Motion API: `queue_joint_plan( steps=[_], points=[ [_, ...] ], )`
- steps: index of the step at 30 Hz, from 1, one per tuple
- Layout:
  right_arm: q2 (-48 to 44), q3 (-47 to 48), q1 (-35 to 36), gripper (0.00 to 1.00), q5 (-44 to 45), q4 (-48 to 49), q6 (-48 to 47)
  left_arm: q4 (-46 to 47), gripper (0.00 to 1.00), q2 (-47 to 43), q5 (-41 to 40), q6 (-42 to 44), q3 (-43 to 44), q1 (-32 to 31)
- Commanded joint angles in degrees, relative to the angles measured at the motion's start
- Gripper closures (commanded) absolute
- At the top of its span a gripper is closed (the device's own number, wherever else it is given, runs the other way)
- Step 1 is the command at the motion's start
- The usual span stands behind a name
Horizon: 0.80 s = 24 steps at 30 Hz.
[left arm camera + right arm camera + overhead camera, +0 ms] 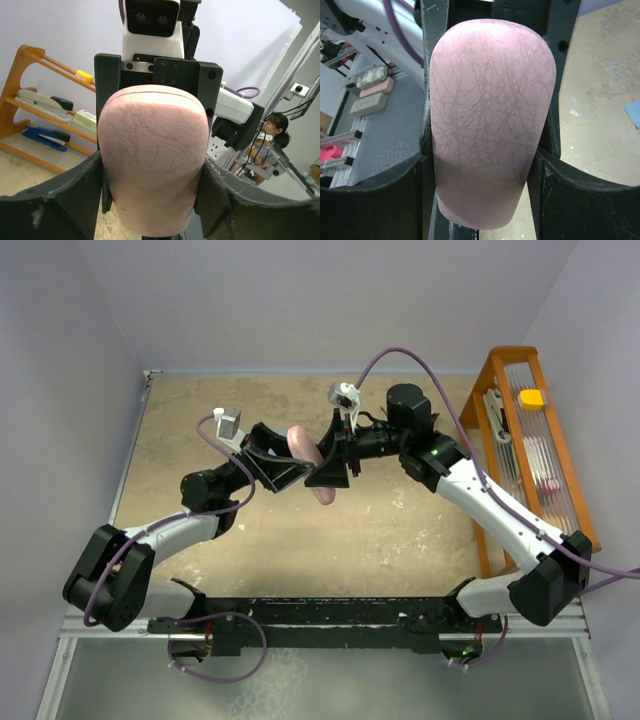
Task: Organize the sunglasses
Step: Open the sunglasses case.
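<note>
Both our left pincer and right pincer squeeze the pink case from either long side, right between them, and we cannot see the sunglasses.

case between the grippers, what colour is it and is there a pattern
Pale pink case, covered in fine darker crackle lines; clearest in the right wrist view.

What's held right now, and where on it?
The pink case: the left gripper clamps across its long sides near the middle, the right gripper across them near the middle too.
</note>
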Motion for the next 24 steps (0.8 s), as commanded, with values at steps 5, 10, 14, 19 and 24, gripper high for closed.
queue_joint_plan(
  steps=[5,10,14,19,24],
  points=[
    [-0.66,2.08,0.37,1.0,0.7,2.39,-0.2,11.48,0.81,-0.29,1.18,0.44,2.36,-0.29],
    [-1.5,1.66,0.38,1.0,0.66,2.21,-0.35,11.5,0.72,-0.56,1.31,0.91,2.16,-0.29],
    [-1.72,1.83,0.35,1.0,-0.87,1.6,-0.31,11.42,0.57,-0.83,1.45,0.51,2.41,-0.29],
    [-1.88,1.53,0.36,1.0,0.06,1.81,-0.31,11.5,0.45,-1.11,1.21,-0.29,2.95,0.5],
    [-2.1,1.26,0.33,1.0,0.04,1.86,-0.44,11.48,0.38,-1.79,1.5,-0.52,3.07,1.13]
  ],
)
